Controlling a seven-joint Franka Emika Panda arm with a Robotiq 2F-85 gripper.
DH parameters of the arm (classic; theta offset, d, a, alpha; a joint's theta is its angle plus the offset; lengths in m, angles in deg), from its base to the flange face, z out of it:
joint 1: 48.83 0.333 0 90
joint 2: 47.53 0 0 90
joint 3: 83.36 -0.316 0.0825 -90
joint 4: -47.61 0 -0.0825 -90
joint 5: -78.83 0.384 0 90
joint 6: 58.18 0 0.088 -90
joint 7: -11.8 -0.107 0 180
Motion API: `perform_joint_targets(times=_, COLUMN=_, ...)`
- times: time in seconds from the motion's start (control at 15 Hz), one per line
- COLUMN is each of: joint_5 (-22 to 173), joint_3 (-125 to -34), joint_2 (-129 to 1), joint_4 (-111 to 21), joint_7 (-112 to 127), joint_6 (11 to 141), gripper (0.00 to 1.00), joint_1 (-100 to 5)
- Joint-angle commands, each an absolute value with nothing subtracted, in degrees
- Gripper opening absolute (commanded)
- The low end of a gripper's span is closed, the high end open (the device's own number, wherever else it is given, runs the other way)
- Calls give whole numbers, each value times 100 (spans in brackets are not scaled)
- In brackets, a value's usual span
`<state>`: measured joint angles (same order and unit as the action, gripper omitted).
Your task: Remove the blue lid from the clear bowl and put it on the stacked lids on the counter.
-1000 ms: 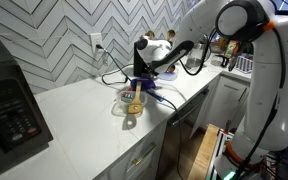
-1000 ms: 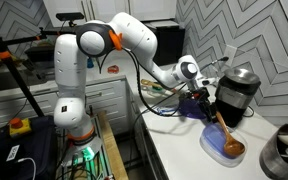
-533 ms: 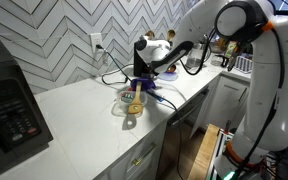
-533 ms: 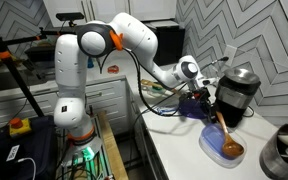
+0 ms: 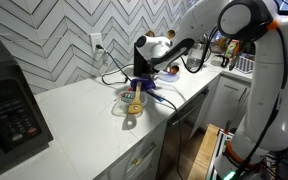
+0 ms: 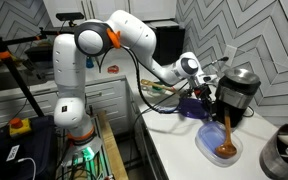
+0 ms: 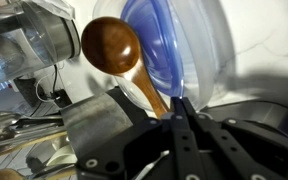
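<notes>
On counter, gripper (image 7: 184, 104) pinching blue lid rim, jaws closed. Wooden spoon (image 7: 112, 45) lying close beside it, risking snagging, lid slipping.

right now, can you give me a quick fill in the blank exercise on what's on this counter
1. In the wrist view, the wooden spoon has its ____ running beside the fingers.
2. Beside the spoon's head, the pale blue lid is ____ in shape.
3. The countertop is ____ in colour.
Missing words: handle; round; white.
</notes>
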<state>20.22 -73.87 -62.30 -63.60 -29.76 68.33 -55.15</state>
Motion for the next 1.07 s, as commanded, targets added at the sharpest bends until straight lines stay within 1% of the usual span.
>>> perform_joint_targets(times=0.0, joint_5=2437, joint_3=-7432, joint_2=-5555, joint_4=-6727, joint_7=-2072, joint_6=6658, gripper=1, joint_1=-5600)
perform_joint_targets(times=0.4, joint_5=3765, joint_3=-7378, joint_2=-4707, joint_4=-6946, joint_7=175, joint_6=6846, gripper=1, joint_1=-5816)
perform_joint_targets(times=1.0, joint_5=4839, joint_3=-7190, joint_2=-3152, joint_4=-7623, joint_7=2209, joint_6=6997, gripper=1, joint_1=-5880)
